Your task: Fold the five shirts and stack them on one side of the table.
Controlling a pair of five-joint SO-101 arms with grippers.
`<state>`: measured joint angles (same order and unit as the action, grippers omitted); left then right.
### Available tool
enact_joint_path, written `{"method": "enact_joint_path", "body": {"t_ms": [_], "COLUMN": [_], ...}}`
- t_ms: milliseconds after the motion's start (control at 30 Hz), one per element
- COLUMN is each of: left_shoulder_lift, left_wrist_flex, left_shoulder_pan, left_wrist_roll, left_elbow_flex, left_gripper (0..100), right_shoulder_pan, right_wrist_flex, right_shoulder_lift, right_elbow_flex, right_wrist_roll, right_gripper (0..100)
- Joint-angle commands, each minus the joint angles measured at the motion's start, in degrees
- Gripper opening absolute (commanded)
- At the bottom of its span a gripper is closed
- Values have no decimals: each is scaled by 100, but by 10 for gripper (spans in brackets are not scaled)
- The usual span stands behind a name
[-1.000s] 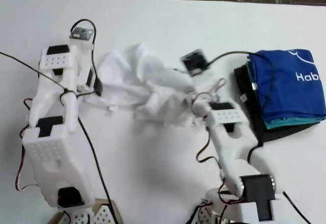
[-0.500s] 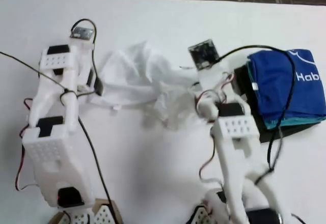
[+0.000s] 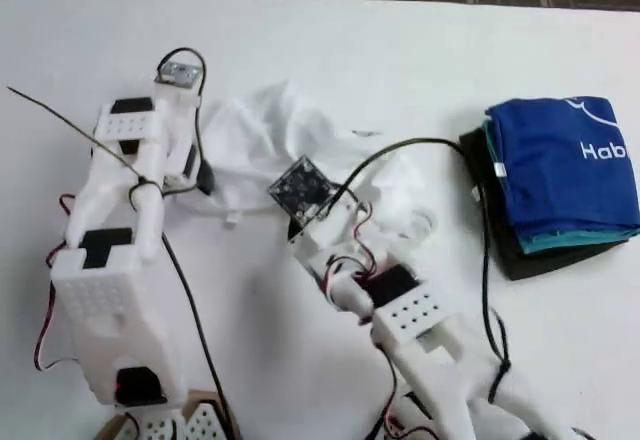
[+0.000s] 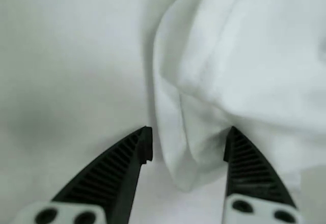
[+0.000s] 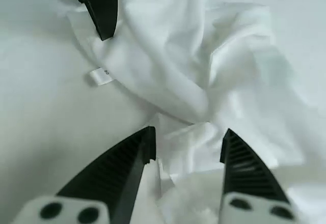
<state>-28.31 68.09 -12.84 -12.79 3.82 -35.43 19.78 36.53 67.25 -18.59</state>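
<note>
Meanwhile, the right gripper (image 5: 186, 142) was swung from the blue-topped folded stack (image 3: 560, 170) to the crumpled white cloth shirt (image 3: 255, 145), jaws wide, its fold pending.

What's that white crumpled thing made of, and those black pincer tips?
The white shirt looks like soft matte cloth, probably cotton: it creases and folds limply. The pincer fingers look like hard black matte plastic, with moulded ridges on their inner faces, though rubber can't be ruled out.
</note>
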Motion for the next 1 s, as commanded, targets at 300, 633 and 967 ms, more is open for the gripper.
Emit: {"method": "enact_joint_path", "body": {"t_ms": [300,633,967], "left_shoulder_lift": [44,26,-273], "left_wrist_flex": [-70,-70,-70], "left_shoulder_pan": [79,79,229], "left_wrist_roll": [53,62,53], "left_elbow_flex": [-13,-31,40], "left_gripper": [249,249,249], "right_shoulder_pan": [171,567,541], "right_wrist_flex": [-251,-391,-374], "right_shoulder_lift": [-3160,-4971,-5033], "right_elbow_flex": [-1943,-4211,-5618], "right_wrist_roll": [53,79,35], "right_gripper": [179,22,21]}}
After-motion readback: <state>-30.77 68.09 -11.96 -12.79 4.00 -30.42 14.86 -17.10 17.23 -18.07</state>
